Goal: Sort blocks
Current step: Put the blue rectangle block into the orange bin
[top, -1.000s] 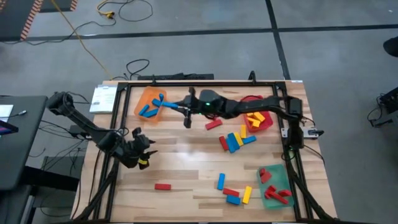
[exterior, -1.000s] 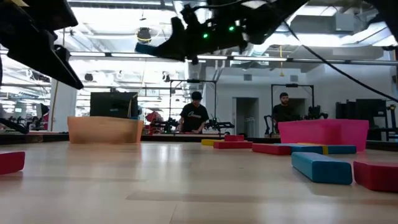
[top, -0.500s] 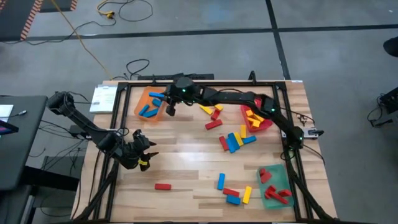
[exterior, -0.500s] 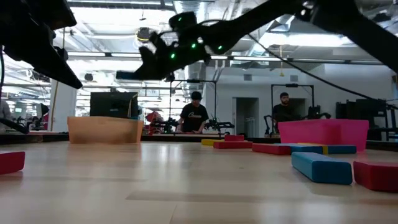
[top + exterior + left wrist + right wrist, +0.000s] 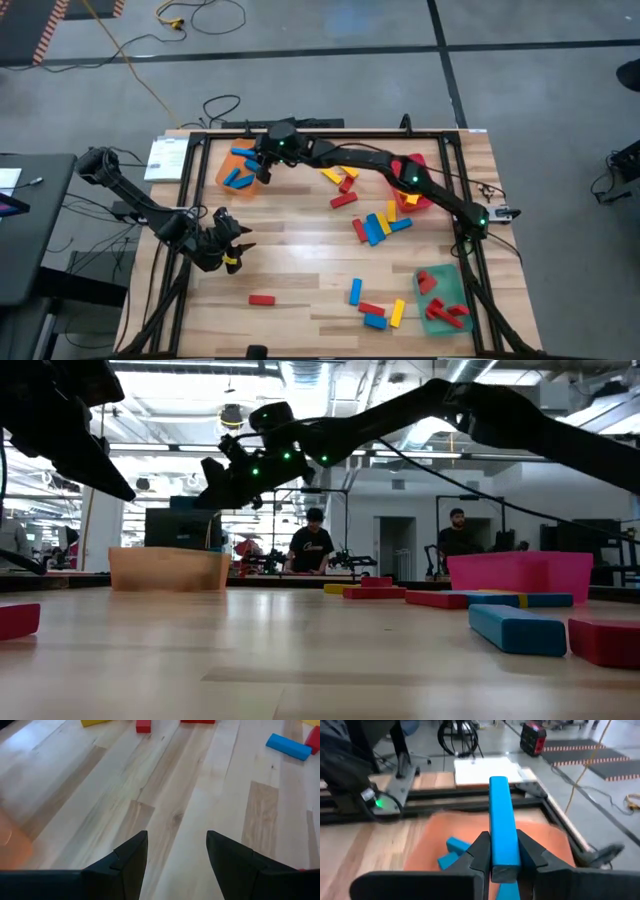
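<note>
Right gripper (image 5: 502, 852) is reached across to the far-left of the table, hovering over the orange tray (image 5: 228, 163), fingers closed on a blue block (image 5: 501, 822). Block lies nearly level between the pads, pinched near one end, most of its length sticking out ahead of the fingertips. Tray already has a few blue blocks (image 5: 238, 178) in it, so this looks like the drop-off step for blue. Left gripper (image 5: 177, 852) waits near the left table edge, fingers spread apart, nothing between them, bare wood below. Remaining blocks: loose cluster mid-table (image 5: 378, 226), a few at the near edge (image 5: 372, 308), a single red one (image 5: 262, 299) near-left; red tray (image 5: 432, 196) far right holds yellow, green tray (image 5: 440, 318) near right holds red. Handling guess: blocks look rigid, light, smooth-faced, not fragile. Flat parallel sides suit a pinch across the narrow width, best near mid-length; an end grip like this one could let it pivot. Dropped from this height it may bounce or land on others, low risk.
</note>
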Action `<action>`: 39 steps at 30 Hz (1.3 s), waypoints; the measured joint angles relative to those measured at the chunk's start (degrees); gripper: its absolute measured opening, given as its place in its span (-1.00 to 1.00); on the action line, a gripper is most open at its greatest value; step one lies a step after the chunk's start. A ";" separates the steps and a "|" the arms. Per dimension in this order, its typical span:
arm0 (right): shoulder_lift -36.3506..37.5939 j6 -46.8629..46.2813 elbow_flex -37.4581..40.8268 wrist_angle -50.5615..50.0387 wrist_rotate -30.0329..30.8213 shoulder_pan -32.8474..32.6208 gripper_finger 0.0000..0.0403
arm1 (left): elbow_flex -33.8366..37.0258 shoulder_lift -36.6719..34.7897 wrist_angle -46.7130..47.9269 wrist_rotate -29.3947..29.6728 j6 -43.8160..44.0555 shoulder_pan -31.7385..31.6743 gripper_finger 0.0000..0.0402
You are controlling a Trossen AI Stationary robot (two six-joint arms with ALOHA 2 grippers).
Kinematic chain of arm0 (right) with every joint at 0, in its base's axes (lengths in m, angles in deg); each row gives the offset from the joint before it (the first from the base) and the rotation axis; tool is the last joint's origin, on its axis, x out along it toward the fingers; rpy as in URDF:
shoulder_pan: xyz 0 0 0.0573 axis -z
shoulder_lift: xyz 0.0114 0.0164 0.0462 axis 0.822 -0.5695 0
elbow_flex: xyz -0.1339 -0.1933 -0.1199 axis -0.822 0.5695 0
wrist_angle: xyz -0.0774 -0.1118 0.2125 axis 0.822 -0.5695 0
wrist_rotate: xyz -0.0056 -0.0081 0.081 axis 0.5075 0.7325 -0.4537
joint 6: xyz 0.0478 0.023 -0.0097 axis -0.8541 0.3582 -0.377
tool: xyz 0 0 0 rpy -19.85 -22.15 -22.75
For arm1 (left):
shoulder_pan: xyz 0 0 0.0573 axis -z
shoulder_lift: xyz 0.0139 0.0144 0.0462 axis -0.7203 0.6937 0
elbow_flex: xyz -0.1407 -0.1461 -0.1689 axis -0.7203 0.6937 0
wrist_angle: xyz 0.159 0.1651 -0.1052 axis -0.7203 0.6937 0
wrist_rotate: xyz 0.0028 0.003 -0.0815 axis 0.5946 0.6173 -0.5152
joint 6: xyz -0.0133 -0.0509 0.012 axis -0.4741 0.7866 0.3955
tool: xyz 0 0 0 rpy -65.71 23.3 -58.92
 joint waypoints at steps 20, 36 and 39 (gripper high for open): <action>-2.92 -2.34 -0.06 0.06 -0.24 -0.36 -0.65 | 0.00 0.03 -1.05 0.00 1.36 -0.11 -0.02; -2.88 -2.49 -0.08 0.83 -0.27 -0.22 -0.35 | -0.02 0.03 -1.12 0.22 1.35 -0.11 -0.02; -2.88 -2.52 -0.08 1.00 -0.25 -0.22 -0.16 | -0.02 0.03 -1.10 0.37 1.34 -0.11 -0.02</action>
